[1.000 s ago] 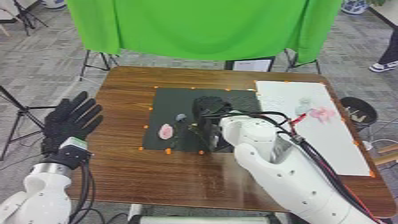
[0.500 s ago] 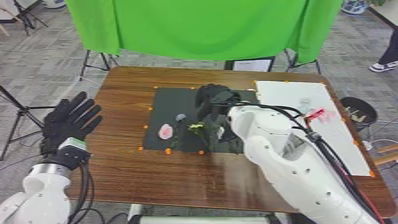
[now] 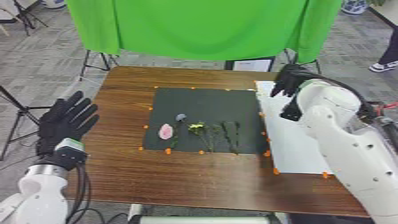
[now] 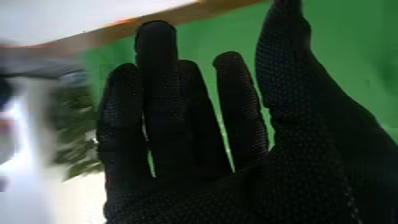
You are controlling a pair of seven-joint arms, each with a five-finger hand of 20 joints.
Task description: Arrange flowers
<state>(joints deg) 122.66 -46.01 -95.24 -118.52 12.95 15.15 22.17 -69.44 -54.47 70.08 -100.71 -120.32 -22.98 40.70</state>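
Hanging over the far end of the white sheet [image 3: 298, 157], the robot's right hand [image 3: 291, 79] has its fingers out straight and grips nothing. Next to that sheet is a dark mat [image 3: 209, 102], and the flowers lie on it, near its front part. I see a pink flower [image 3: 165, 131], a gray-blue flower [image 3: 180, 117], a yellow flower [image 3: 197, 126] and some thin green stems [image 3: 233, 136]. They lie flat, side by side. Past the mat, off the table [image 3: 204, 185], the left hand [image 3: 67, 120] is let go too, fingers spread. I think the job is only partly done: the flowers look sorted, but they still need to be put together. What the right arm covers, I can't tell.
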